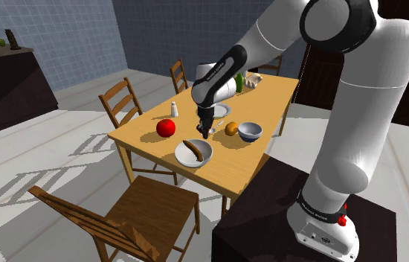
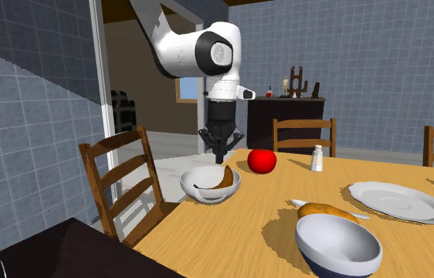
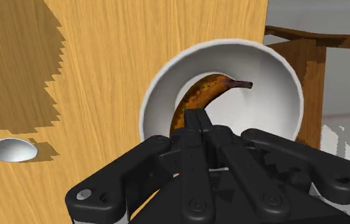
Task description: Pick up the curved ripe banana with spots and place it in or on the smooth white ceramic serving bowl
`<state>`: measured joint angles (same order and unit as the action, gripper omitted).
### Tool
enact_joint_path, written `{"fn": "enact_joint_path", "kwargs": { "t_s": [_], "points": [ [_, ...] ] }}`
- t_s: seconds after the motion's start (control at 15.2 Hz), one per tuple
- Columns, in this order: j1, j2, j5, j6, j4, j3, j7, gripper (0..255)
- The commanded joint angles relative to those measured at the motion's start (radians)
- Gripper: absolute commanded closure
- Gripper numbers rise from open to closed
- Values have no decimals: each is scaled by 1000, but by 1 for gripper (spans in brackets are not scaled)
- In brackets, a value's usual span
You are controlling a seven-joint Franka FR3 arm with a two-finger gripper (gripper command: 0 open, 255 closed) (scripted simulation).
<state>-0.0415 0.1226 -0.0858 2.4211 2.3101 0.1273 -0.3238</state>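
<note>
Over the light wooden surface (image 1: 140, 135), close to the edge nearest the stand, you had the all-black two-finger pincer (image 1: 206, 135) hanging just above the smooth white round bowl (image 1: 204, 158), its fingers brought together with nothing between them. The curved brown-spotted yellow banana (image 1: 193, 150) lay inside that bowl, apart from the pincer. In the second exterior view one end of it rose above the bowl's rim, and in the wrist view its dark stem pointed away from the fingertips. To the shoulder view's left of the bowl sat a round red fruit (image 1: 166, 128), with a small white shaker (image 1: 173, 109) beyond it. To that view's right stood a second, greyish bowl (image 1: 250, 132) with an orange-brown fruit (image 1: 231, 128) just beside it, and a flat white plate (image 1: 221, 111) farther back. A silver spoon (image 3: 11, 151) lay on the surface near the white bowl, and a brown wooden chair (image 1: 132, 216) stood at the near side.
</note>
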Motion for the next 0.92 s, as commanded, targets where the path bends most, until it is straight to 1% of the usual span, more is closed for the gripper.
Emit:
{"fn": "enact_joint_path", "kwargs": {
  "t_s": [0.0, 0.07, 0.2, 0.33, 0.4, 0.46, 0.59, 0.86],
  "points": [
    [0, 0, 0, 0, 0, 0, 0, 0],
    [-35, 27, 90, 25, -15, 1, 138, 0],
    [-116, 101, 272, 35, -72, 21, 413, 0],
    [-208, 195, 421, -3, -161, 59, 654, 0],
    [-253, 250, 477, -36, -216, 81, 757, 0],
    [-294, 308, 522, -76, -277, 101, 847, 0],
    [-365, 437, 578, -172, -415, 137, 992, 0],
    [-355, 469, 583, -129, -409, 148, 994, 0]
  ]
}}
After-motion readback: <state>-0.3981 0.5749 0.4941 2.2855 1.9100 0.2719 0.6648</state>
